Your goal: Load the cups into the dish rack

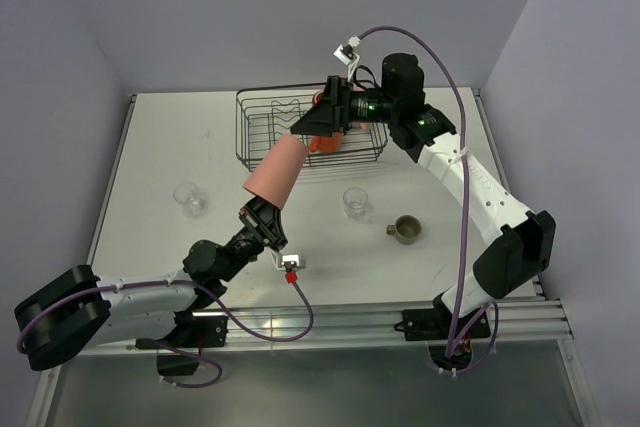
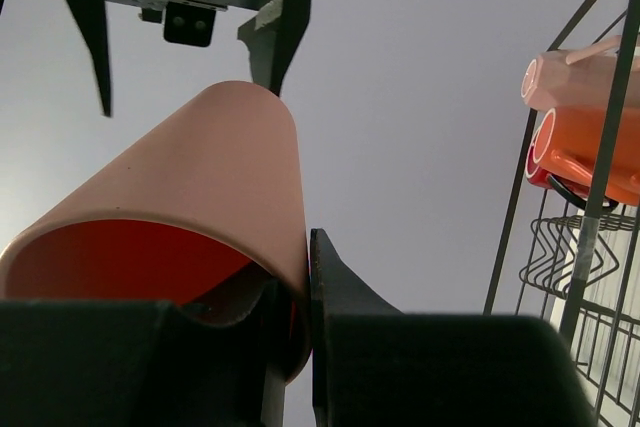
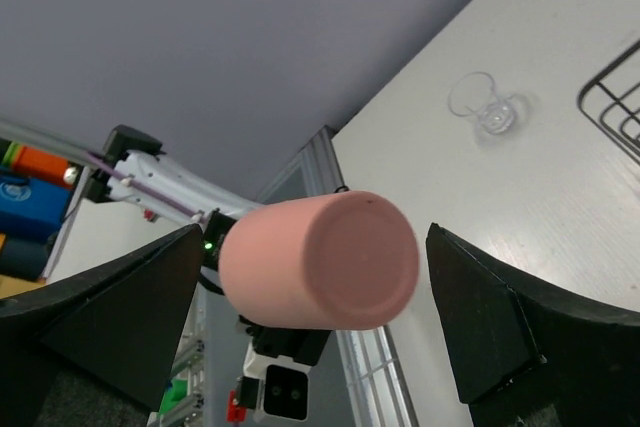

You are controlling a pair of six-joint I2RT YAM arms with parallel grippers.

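My left gripper (image 1: pixel 262 217) is shut on the rim of the salmon tumbler (image 1: pixel 276 173), held in the air, its base pointing toward the dish rack (image 1: pixel 262 129). In the left wrist view one finger is inside the tumbler (image 2: pixel 200 187) and one outside. My right gripper (image 1: pixel 318 123) is open in front of the rack, its jaws either side of the tumbler's base (image 3: pixel 320 262) without touching. The pale pink mug (image 2: pixel 570 77), orange mug (image 2: pixel 590 152) and red mug (image 2: pixel 540 177) lie in the rack. Two clear glasses (image 1: pixel 188 197) (image 1: pixel 355 201) and the grey-olive mug (image 1: pixel 405 230) stand on the table.
The white table (image 1: pixel 170 137) has raised edges left and right and grey walls behind. An aluminium rail (image 1: pixel 340 322) runs along the near edge by the arm bases. A purple cable (image 1: pixel 440 62) loops over the right arm.
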